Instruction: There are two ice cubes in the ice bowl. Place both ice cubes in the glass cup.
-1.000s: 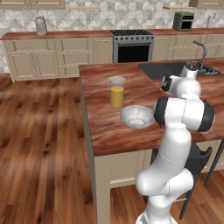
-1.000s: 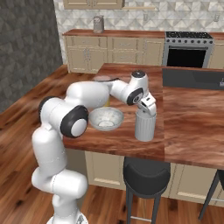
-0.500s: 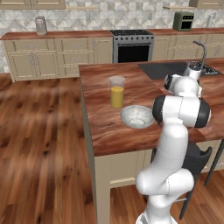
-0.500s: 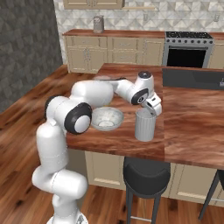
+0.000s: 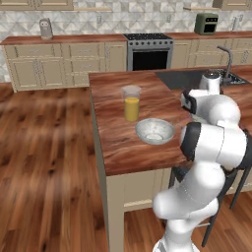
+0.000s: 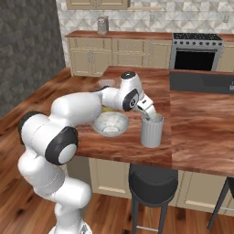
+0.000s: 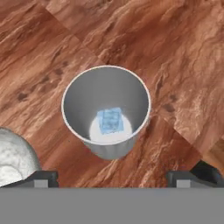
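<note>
Setting: kitchen island with reddish-brown wooden bench (image 6: 196,132), stove and cabinets behind.
Cup: short grey opaque slightly tapered glass cup (image 7: 106,111) near bench front edge, just beside bowl, likely for short transfers.
Ice: one tiny pale blue translucent ice cube (image 7: 110,120) lying on cup bottom.
Bowl: shallow round clear faceted ice bowl (image 6: 110,124) left of cup; second cube inside too faint to confirm.
Fingers: gripper (image 7: 124,176) directly above cup, fingers spread wide, holding nothing.
Other: taller clear glass of orange liquid (image 5: 131,103) behind bowl.
</note>
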Available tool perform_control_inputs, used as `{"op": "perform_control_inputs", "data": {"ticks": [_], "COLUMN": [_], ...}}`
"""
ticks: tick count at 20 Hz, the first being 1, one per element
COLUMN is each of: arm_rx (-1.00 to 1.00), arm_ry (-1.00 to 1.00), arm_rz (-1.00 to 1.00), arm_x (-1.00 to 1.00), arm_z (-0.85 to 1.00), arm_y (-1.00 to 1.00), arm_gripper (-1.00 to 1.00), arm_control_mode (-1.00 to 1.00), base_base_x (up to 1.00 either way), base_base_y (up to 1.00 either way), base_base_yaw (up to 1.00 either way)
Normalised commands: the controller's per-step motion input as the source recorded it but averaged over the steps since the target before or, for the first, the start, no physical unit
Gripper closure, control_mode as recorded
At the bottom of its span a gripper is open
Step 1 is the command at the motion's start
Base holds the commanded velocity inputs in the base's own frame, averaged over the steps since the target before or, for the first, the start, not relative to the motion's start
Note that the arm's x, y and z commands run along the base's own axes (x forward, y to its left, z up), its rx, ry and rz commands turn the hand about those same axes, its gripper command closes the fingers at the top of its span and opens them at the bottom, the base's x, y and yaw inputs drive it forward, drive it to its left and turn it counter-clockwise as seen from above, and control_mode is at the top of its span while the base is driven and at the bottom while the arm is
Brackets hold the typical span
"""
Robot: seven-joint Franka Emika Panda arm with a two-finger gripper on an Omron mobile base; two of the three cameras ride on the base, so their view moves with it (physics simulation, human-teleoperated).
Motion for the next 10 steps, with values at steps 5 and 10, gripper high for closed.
{"op": "perform_control_inputs", "data": {"ticks": [5, 10], "arm_rx": [-0.33, -0.31], "arm_ry": [0.00, -0.02], "arm_rz": [0.00, 0.00], "arm_x": [-1.00, -1.00], "arm_z": [-0.57, -0.82], "arm_y": [1.00, 1.00], "arm_gripper": [-1.00, -1.00], "arm_control_mode": [-1.00, -1.00], "base_base_x": [0.00, 0.00], "base_base_y": [0.00, 0.00], "base_base_yaw": [0.00, 0.00]}}
